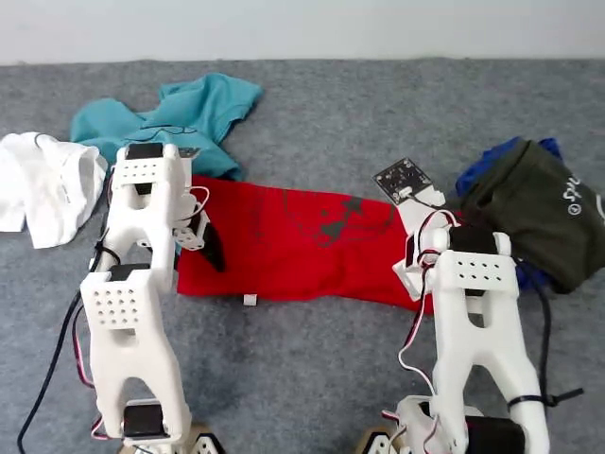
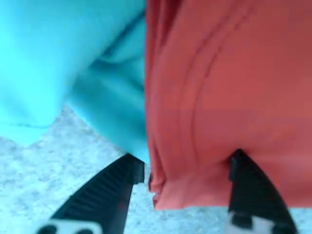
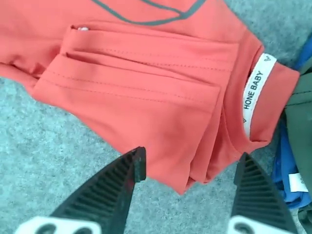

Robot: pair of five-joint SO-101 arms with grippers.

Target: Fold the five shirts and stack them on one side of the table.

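Red shirt (image 1: 302, 241): part-folded, an end under left claw (image 2: 187, 163) and right claw (image 3: 192, 161), each spread apart; other shirts (image 1: 194, 113) crumpled, green on top of blue

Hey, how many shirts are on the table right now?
5: a white shirt at the far left, a teal shirt beside it, a red shirt spread in the middle, a green shirt at the right, and a blue shirt mostly buried under the green.

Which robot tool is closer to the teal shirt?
Left. The left tool straddles the edge of the red shirt, right beside the teal shirt; the right tool is at its collar end, by the dark green shirt.
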